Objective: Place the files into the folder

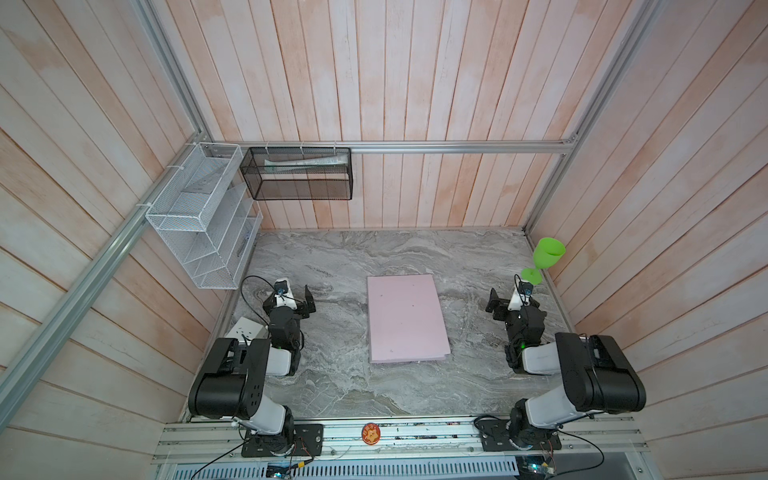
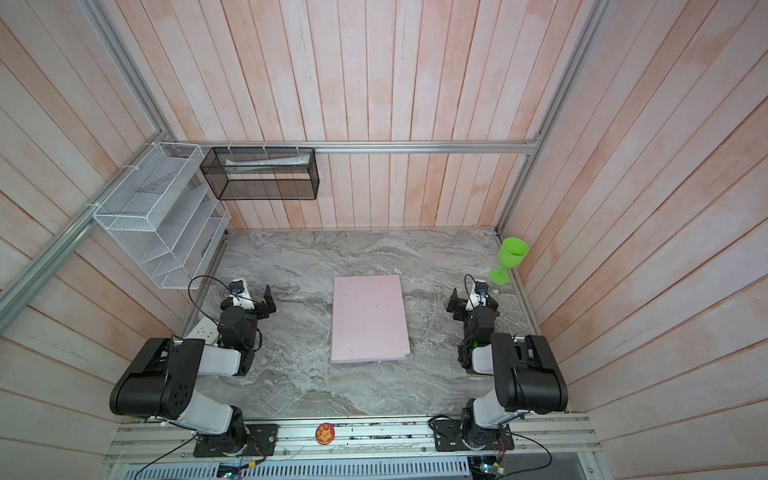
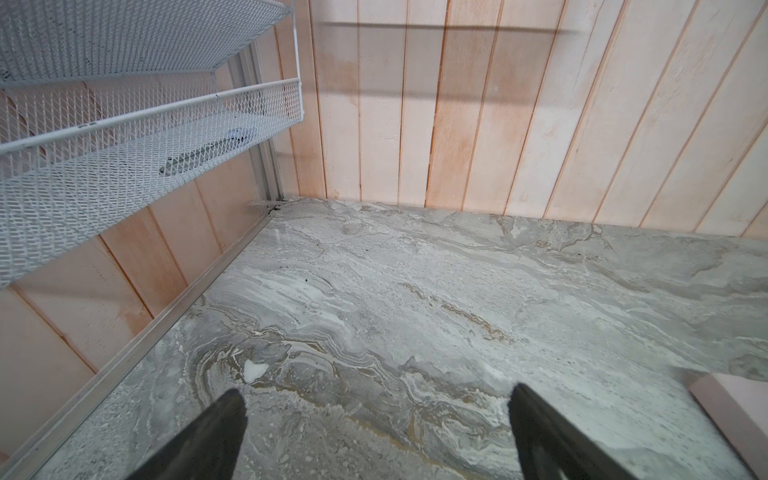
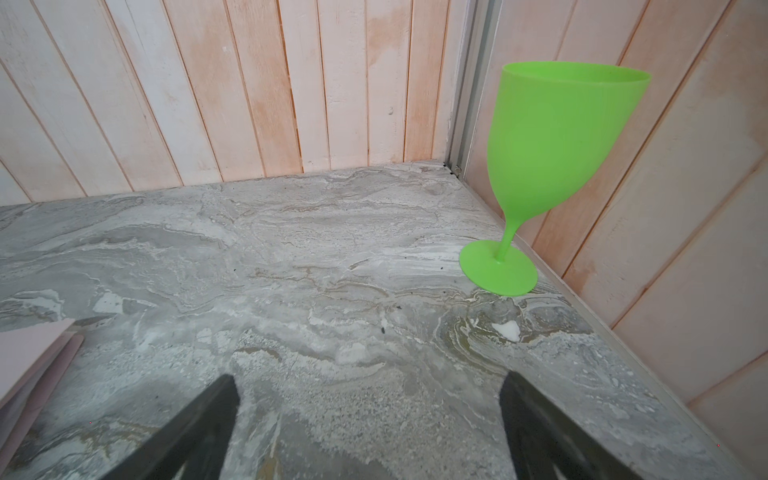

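Note:
The pale pink folder [image 1: 405, 318] [image 2: 368, 318] lies closed and flat in the middle of the marble table. One of its corners shows in the left wrist view [image 3: 731, 399] and one in the right wrist view [image 4: 29, 353]. White printed sheets, the files [image 1: 305, 164] [image 2: 270, 161], lean inside the black mesh basket on the back wall. My left gripper [image 1: 297, 297] [image 3: 376, 390] hovers left of the folder, open and empty over bare marble. To the folder's right my right gripper [image 1: 513, 297] [image 4: 369, 376] is open and empty too.
A green plastic goblet [image 1: 546, 255] [image 4: 557, 137] stands by the right wall, just beyond the right gripper. A white mesh rack [image 1: 195, 216] [image 3: 124, 124] hangs on the left wall above the left arm. A white power strip [image 1: 245, 332] lies by the left arm.

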Robot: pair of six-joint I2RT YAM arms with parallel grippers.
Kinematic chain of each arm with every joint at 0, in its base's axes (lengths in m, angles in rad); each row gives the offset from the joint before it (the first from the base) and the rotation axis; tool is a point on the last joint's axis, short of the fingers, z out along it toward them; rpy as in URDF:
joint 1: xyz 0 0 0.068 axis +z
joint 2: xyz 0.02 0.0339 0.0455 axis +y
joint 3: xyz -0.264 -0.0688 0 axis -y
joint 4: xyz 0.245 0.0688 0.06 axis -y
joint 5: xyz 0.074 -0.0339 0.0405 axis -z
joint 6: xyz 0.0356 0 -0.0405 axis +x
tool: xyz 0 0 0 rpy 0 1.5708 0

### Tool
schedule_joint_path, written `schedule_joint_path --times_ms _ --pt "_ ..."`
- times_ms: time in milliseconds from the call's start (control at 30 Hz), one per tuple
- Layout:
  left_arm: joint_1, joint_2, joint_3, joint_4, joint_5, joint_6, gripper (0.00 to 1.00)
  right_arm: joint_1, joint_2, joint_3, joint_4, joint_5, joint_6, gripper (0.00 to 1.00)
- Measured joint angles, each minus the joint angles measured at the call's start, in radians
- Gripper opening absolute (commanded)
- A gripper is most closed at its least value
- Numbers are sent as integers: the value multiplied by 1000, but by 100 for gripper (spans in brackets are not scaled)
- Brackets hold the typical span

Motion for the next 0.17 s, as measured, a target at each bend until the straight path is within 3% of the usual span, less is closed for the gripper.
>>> schedule_joint_path --times_ms 167 --pt "39 0 10 -31 53 -12 100 1 0 0 1 -1 0 98"
